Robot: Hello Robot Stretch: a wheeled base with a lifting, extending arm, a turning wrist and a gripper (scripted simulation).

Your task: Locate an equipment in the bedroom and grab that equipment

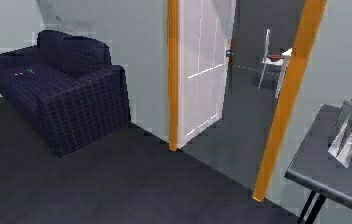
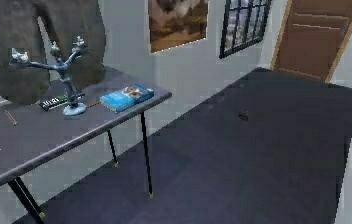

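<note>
Both views are dim and evenly lit, the light perhaps falling from overhead. The dark floor takes little of it, while the white door and pale wall stand brightest. A faint shadow lies under the table. The orange door frame leans near the forward view's right.

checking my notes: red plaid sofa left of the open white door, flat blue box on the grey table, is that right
Only the colour is wrong: the forward view shows the plaid sofa is dark navy, not red. The rest holds: it stands left of the open white door, and the flat blue box lies on the grey table.
</note>
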